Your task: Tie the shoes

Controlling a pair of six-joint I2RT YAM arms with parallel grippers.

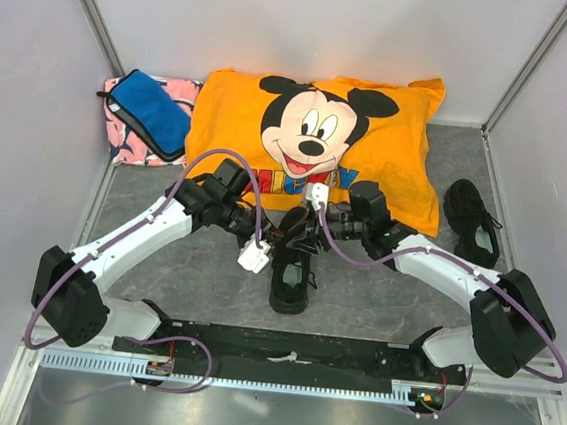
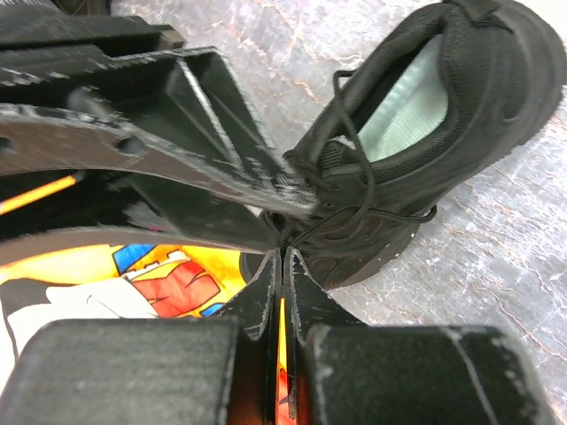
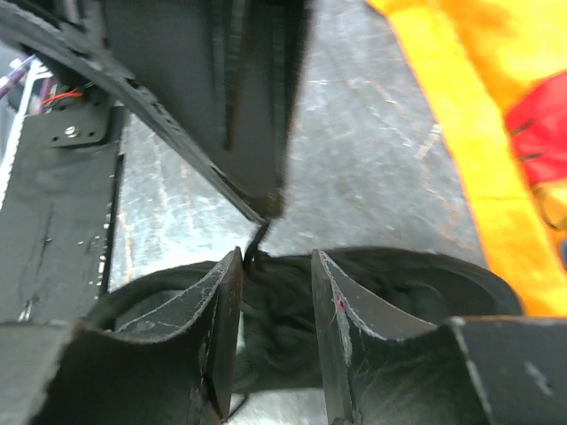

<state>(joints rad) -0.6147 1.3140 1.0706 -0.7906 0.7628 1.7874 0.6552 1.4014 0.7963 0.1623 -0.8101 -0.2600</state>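
Observation:
One black shoe (image 1: 292,282) lies on the table between my two arms, toe toward the pillow; its grey insole shows in the left wrist view (image 2: 416,97). My left gripper (image 2: 285,255) is shut on a thin black lace (image 3: 257,237), which runs from its tip (image 3: 266,211) down to the shoe (image 3: 416,285). My right gripper (image 3: 276,258) is open just above the laced tongue, its jaws apart on either side of the lace bundle. In the top view both grippers (image 1: 279,234) (image 1: 308,237) meet over this shoe. The second shoe (image 1: 471,223) lies apart at the right.
A big orange Mickey pillow (image 1: 232,117) lies behind the shoes, its edge close to both grippers (image 3: 478,106). A blue pouch (image 1: 151,111) rests on a pink cloth (image 1: 119,146) at the back left. The black base rail (image 1: 290,352) runs along the near edge.

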